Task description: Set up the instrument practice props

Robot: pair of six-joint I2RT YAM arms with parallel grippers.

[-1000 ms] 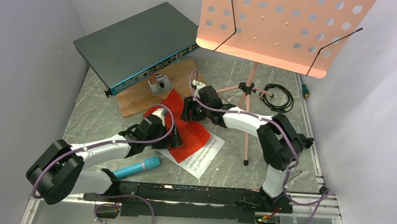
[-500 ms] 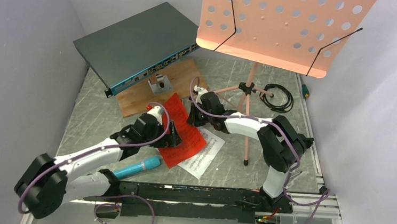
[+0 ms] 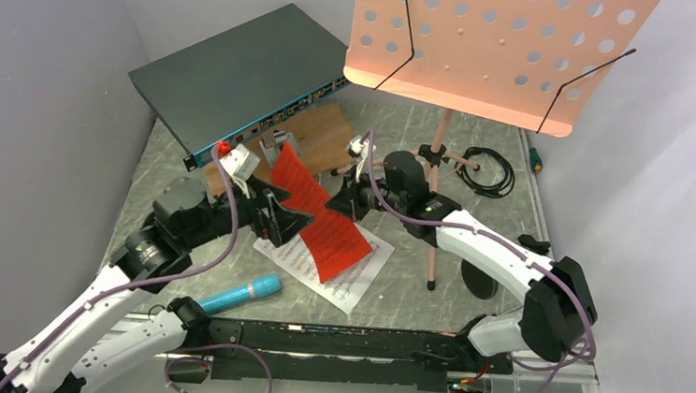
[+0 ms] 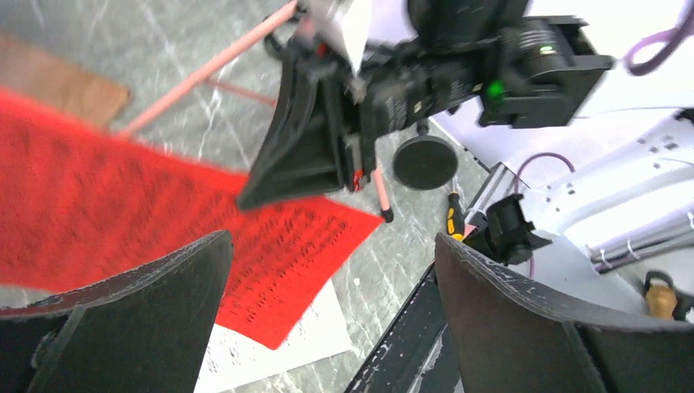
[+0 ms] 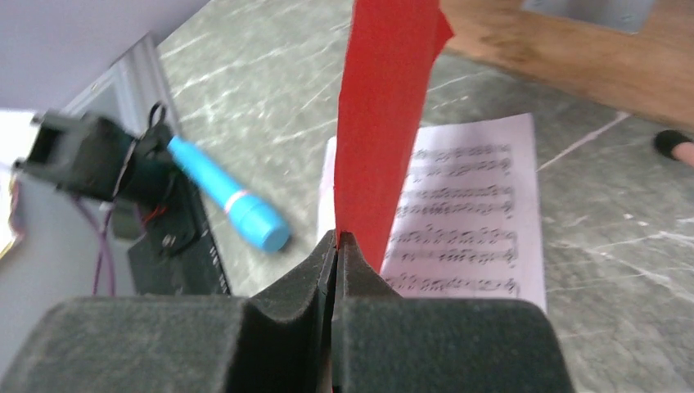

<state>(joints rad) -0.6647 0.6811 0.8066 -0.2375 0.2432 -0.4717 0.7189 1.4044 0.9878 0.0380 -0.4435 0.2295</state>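
The red sheet-music page [image 3: 319, 218] is up off the counter [image 3: 402, 299] at its far end. It slants down so that its near corner trails over the white page [image 3: 349, 279], which lies flat at centre. The right tool [image 3: 348, 201] is clenched on the red page's right edge, and the wrist view shows its pads pinched tight on the thin sheet. The left tool [image 3: 279, 217] hangs just left of the page, jaws spread wide, gripping nothing.

So one page is in hand but not yet delivered. The salmon-pink music stand [image 3: 497, 49] stands upright on its tripod at the far right, its perforated tray bare of paper. The cyan-blue microphone [image 3: 241, 294] lies on its side at the near left, well apart from the small black mic stand [image 3: 476, 280], whose round base peeks out behind the right arm at the near right.

By my reckoning the music stand is up and the first page is raised. Left to do: both pages onto the tray and the microphone onto its stand.
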